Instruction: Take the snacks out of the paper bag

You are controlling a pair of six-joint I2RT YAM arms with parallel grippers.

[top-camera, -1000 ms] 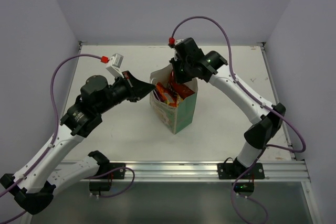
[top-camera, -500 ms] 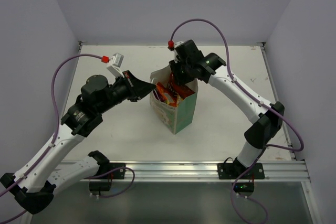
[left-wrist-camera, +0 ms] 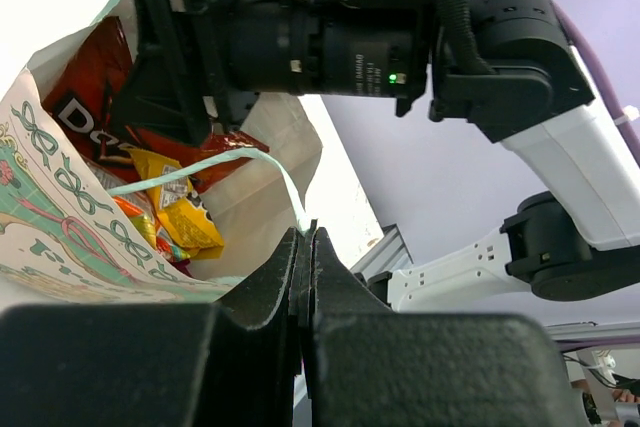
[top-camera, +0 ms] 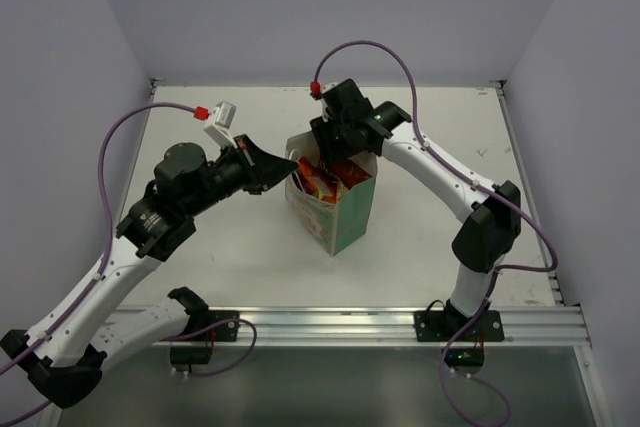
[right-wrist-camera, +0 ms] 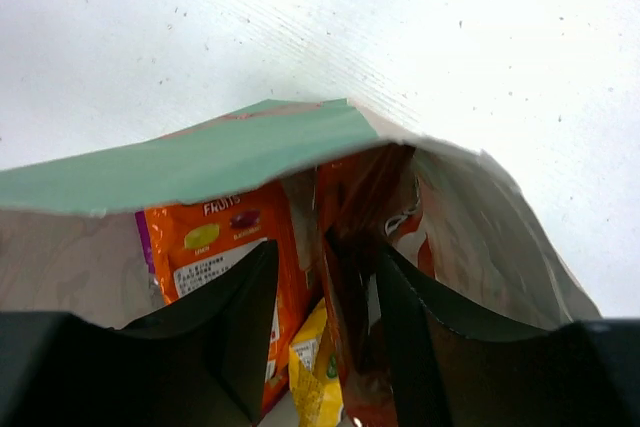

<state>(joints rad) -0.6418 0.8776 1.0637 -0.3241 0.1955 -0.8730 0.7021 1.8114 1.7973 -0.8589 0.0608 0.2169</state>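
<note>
The paper bag [top-camera: 340, 217]'s string handle [left-wrist-camera: 200, 162] is pinched by the closed left gripper [left-wrist-camera: 306, 237] at centre; the right gripper [right-wrist-camera: 325, 247] is parted around a red packet [right-wrist-camera: 350, 217] inside

The top view looks steeply down from the near side over the whole table [top-camera: 240, 257]. The left wrist view looks across, close beside the paper bag [left-wrist-camera: 50, 237]; the right peers down into its mouth. All 3 share it.

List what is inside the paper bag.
Inside the paper bag stand a red packet, an orange packet and, lower, a yellow packet. Whatever lies beneath them, and the bag's floor, is covered.
</note>
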